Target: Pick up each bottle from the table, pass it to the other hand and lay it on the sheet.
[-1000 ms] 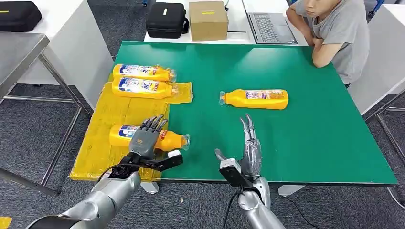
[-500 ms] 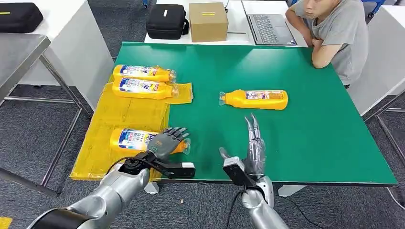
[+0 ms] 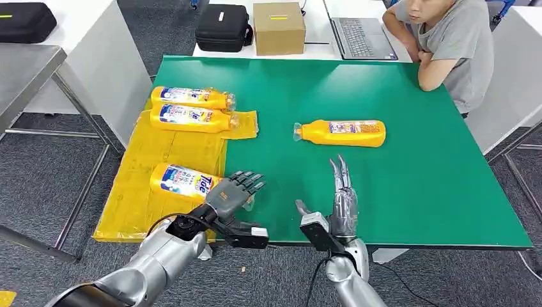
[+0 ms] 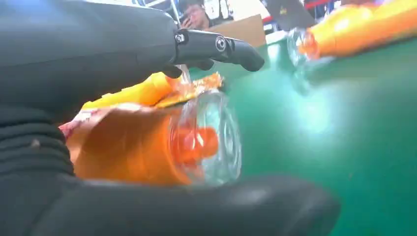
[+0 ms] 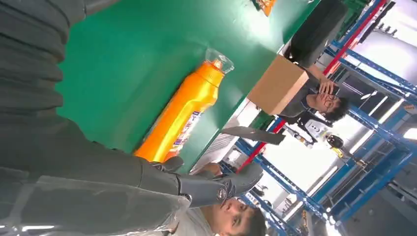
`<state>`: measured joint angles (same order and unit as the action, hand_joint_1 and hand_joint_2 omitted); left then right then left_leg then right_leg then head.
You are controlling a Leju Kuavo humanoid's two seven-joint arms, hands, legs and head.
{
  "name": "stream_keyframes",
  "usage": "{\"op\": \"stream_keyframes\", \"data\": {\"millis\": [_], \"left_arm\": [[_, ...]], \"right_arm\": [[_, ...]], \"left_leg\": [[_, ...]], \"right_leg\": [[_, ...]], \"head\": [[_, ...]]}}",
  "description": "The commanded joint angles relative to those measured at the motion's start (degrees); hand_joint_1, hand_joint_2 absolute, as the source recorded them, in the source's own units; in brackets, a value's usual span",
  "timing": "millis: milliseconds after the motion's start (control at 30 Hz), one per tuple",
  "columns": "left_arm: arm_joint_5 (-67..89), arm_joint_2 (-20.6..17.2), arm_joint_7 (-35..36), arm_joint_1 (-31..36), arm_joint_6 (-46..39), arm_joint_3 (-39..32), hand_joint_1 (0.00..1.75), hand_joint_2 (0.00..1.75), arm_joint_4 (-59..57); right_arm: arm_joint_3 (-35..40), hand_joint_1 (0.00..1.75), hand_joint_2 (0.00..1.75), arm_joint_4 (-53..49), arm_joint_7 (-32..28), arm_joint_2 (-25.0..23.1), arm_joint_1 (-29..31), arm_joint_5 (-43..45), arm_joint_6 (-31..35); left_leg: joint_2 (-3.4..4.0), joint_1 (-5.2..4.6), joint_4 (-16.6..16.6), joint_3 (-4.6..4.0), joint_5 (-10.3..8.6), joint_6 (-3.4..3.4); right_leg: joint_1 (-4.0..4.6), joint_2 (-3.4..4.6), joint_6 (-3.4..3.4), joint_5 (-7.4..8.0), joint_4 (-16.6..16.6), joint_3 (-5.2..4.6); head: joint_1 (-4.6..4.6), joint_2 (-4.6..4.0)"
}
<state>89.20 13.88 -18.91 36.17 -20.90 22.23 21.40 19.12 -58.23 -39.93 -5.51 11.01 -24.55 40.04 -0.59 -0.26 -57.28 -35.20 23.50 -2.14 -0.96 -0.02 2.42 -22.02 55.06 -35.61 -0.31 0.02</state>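
Left hand (image 3: 234, 194), fingers spread, hovers over the cap end of a bottle (image 3: 185, 181) lying on the sheet (image 3: 150, 153): laying-down step, apparently released. Right hand (image 3: 342, 195) is flat and empty, with the last bottle (image 3: 340, 133) on the table (image 3: 415, 173) well ahead of its fingertips; the next move calls for reaching forward to grasp it.

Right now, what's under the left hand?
The left hand sits over the cap end of the nearest bottle, which lies across the yellow sheet edge onto the green table. Contact under the palm is hidden.

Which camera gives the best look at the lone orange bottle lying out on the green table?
The head view: the lone bottle lies whole and unobstructed on the green table. The right wrist view shows it close but partly behind the right hand. The left wrist view catches a blurred part.
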Motion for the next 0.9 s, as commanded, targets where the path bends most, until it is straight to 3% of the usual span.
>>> {"op": "stream_keyframes", "data": {"millis": [33, 133, 267, 300, 367, 600, 667, 800, 900], "left_arm": [[-0.92, -1.1, -0.34, 1.81, -1.27, 3.86, 0.0, 0.0, 0.71], [-1.5, -0.98, -1.19, 1.56, -2.03, 4.1, 0.0, 0.0, 1.36], [-4.7, -0.56, -3.88, 0.49, -10.19, 4.58, 0.0, 0.0, 5.47], [-6.65, -0.25, -5.58, 0.28, -11.18, 4.43, 0.0, 1.75, 6.45], [-12.51, 0.08, -10.39, -0.6, -7.98, 4.13, 0.0, 1.75, 8.65], [-12.51, 0.08, -10.39, -0.6, -7.98, 4.13, 0.0, 1.75, 8.65], [-16.18, -0.23, -14.31, -1.49, -5.15, 4.86, 0.0, 1.75, 9.78], [-28.77, -0.33, -21.09, -3.69, -4.37, 3.53, 0.0, 1.75, 14.95], [-42.84, -1.46, -21.09, -4.35, -8.53, 5.94, 0.0, 1.75, 19.92]], "right_arm": [[-1.87, 0.0, 1.75, 0.22, -0.07, 0.1, 0.8, -0.61, -0.04], [-2.22, 0.0, 1.75, 0.01, -0.07, 0.13, 0.52, -0.91, -0.04], [-3.12, 0.0, 1.75, -0.92, -0.07, -0.11, -0.42, -1.77, -0.04], [-3.16, 0.0, 1.75, -1.1, -0.07, -0.18, -0.52, -1.95, -0.04], [-3.04, 0.0, 1.75, -1.31, -0.07, -0.24, -0.49, -1.93, -0.04], [-3.04, 0.0, 1.75, -1.31, -0.07, -0.24, -0.49, -1.93, -0.04], [-2.67, 0.0, 1.75, -1.42, -0.07, -0.09, -0.32, -1.59, -0.04], [-0.27, 0.0, 1.75, -2.45, -0.07, 0.95, 0.05, 3.4, -0.04], [-0.74, 0.0, 1.75, -7.49, -0.07, 0.64, -1.14, 4.5, -0.04]], "left_leg": [[0.05, 0.05, -0.02, 0.12, 0.08, 0.09], [0.05, 0.04, 0.0, 0.14, 0.08, 0.1], [0.01, 0.04, -0.01, 0.18, 0.1, 0.1], [0.02, 0.09, -0.09, 0.26, 0.21, 0.15], [0.04, 0.06, -0.07, 0.24, 0.19, 0.13], [0.08, 0.05, -0.05, 0.19, 0.15, 0.12], [0.11, 0.06, -0.05, 0.22, 0.17, 0.14], [0.09, 0.04, -0.02, 0.16, 0.13, 0.1], [0.17, 0.05, -0.08, 0.22, 0.22, 0.12]], "right_leg": [[0.05, 0.02, -0.08, -0.07, 0.01, 0.12], [0.04, 0.02, -0.08, -0.08, 0.01, 0.11], [0.05, -0.03, -0.09, -0.12, 0.02, 0.15], [0.1, -0.04, -0.13, -0.21, 0.07, 0.26], [0.07, -0.01, -0.11, -0.19, 0.06, 0.22], [0.06, 0.03, -0.1, -0.13, 0.04, 0.16], [0.07, 0.06, -0.12, -0.14, 0.04, 0.18], [0.05, 0.04, -0.08, -0.11, 0.01, 0.12], [0.06, 0.11, -0.1, -0.17, 0.07, 0.16]], "head": [[-0.02, 0.0], [0.0, 0.0], [0.0, 0.0], [-0.02, 0.0], [0.0, 0.0], [-0.02, 0.0], [0.0, 0.0], [0.0, 0.0], [0.0, 0.0]]}}
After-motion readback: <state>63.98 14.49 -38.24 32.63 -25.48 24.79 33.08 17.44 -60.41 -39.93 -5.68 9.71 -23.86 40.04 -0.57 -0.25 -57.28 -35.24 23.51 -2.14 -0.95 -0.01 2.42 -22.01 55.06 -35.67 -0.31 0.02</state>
